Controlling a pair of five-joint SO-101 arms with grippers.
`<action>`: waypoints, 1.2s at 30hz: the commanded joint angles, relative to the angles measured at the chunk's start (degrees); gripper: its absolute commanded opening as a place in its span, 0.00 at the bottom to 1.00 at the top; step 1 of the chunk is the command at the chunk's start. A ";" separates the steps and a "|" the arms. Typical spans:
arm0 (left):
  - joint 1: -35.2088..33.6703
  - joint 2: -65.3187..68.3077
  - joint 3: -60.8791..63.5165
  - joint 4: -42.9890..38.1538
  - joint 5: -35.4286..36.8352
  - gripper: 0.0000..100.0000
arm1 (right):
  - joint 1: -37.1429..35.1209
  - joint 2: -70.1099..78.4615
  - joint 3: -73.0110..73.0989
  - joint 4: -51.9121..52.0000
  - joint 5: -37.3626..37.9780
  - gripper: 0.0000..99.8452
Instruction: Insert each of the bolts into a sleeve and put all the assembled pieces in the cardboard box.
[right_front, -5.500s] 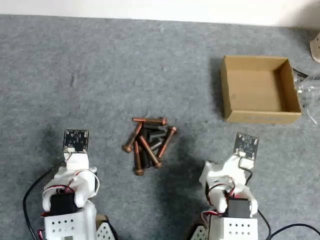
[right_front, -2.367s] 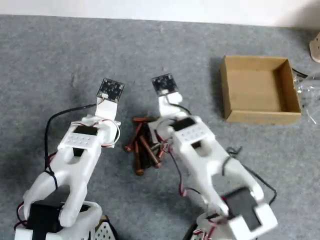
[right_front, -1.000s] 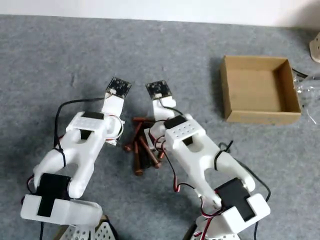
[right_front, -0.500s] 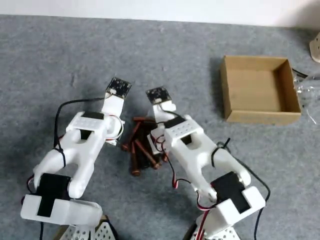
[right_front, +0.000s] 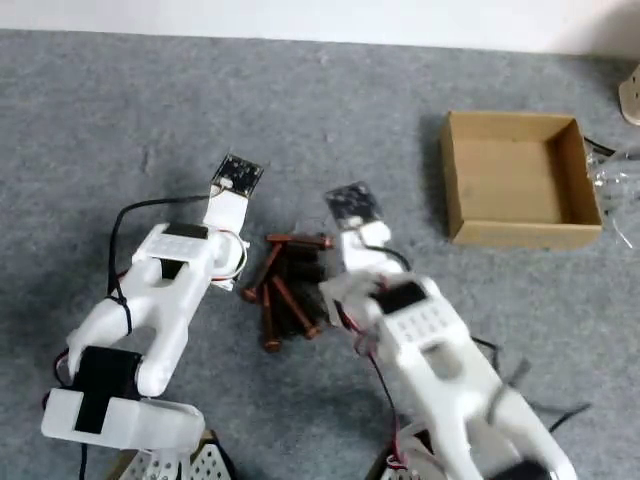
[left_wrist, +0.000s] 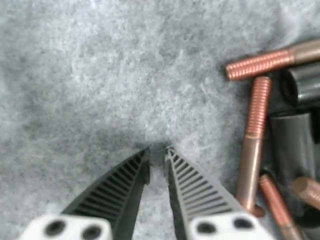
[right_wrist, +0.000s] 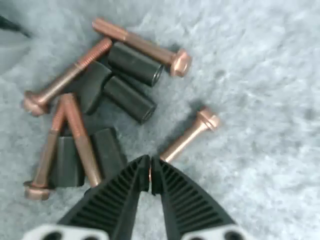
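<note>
The left arm (right_front: 165, 285) and right arm (right_front: 430, 335) are white printed shells with black motor blocks and loose black and red cables, while the left hand (left_wrist: 157, 150) and right hand (right_wrist: 150, 160) carry black ribbed fingers (left_wrist: 120, 185).

The high camera sits above the table (right_front: 120, 100) and looks steeply down, with the arms' bases at its near edge and the cardboard box (right_front: 520, 236) at far right. Each wrist camera sits close over the table, sighting along its own jaws. The left catches the edge of the pile of bolts and sleeves (left_wrist: 257, 125). The right sees the whole pile beyond a bolt (right_wrist: 185, 137) at its jaws' tips. The high view shows that pile between the arms.
</note>
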 joint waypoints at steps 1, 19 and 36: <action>1.10 -0.22 -2.51 0.62 -0.26 0.06 | 1.27 -14.20 5.32 -1.89 0.79 0.00; 1.10 -0.22 -2.51 0.62 -0.26 0.06 | 6.29 -26.59 14.81 -1.98 0.88 0.00; 1.27 -0.13 -2.59 0.44 -0.35 0.06 | -1.19 10.95 -5.93 -2.51 0.35 0.26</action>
